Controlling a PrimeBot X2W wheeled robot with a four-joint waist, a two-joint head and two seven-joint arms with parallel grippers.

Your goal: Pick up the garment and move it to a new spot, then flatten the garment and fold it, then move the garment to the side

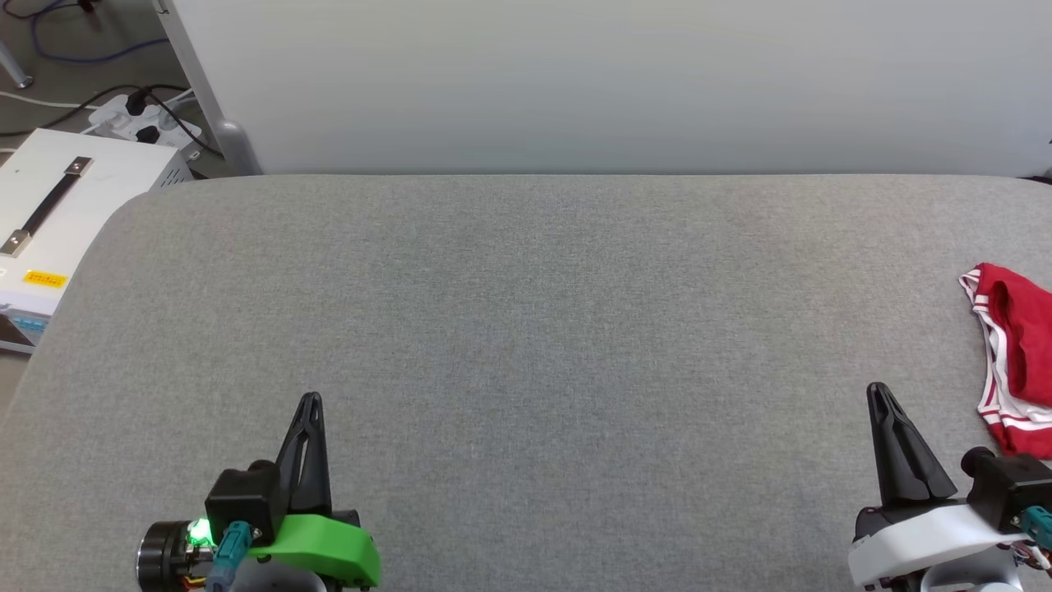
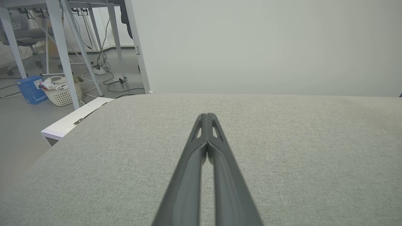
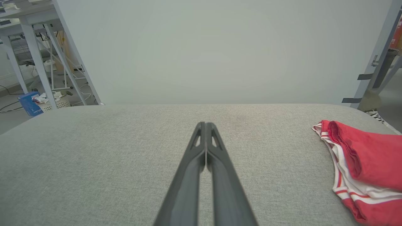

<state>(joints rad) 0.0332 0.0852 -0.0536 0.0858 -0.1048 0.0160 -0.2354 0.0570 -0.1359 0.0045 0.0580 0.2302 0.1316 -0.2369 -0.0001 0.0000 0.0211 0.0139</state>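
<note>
While the left hand (image 1: pixel 311 398) and right hand (image 1: pixel 878 387) sit pinched empty, the garment (image 1: pixel 1019 345) lies beside the latter.

Shows grey fabric surface (image 1: pixel 526 329) backed by pale partition (image 1: pixel 575 82). Includes metal table legs (image 2: pixel 63 47), cables (image 2: pixel 110 83) and white basket (image 2: pixel 64 93) on grey floor (image 2: pixel 19 135).

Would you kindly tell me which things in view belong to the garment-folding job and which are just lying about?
Job: garment, folded at the right edge of the table; left gripper and right gripper, both shut, empty.
Lying about: white case with black handle; power strip; white basket; blue box.
</note>
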